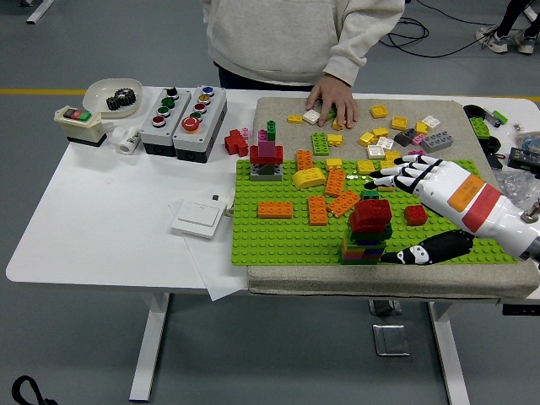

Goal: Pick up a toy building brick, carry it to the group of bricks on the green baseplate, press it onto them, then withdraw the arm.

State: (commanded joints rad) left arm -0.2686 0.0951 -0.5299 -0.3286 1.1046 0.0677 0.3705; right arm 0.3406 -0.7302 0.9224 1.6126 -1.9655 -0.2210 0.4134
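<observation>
On the green baseplate (pixel 278 236) stands a brick stack (pixel 366 240) with a big red brick (pixel 371 215) on top, near the plate's front edge. My right hand (pixel 396 218) is just right of the stack, open and holding nothing. Its white fingers (pixel 403 172) spread above the plate behind the stack, and the black thumb (pixel 422 251) lies low at the plate's front edge. A small red brick (pixel 415 214) lies between fingers and thumb. Neither touches the stack. The left arm is out of view.
Orange bricks (pixel 318 209), a yellow brick (pixel 309 177) and a red-pink tower (pixel 267 159) stand on the plate. Loose bricks (pixel 396 126) lie on the grey mat behind, where a person's hand (pixel 332 101) rests. Button boxes (pixel 184 110), a white switch (pixel 199 217) and a bowl (pixel 112 94) lie left.
</observation>
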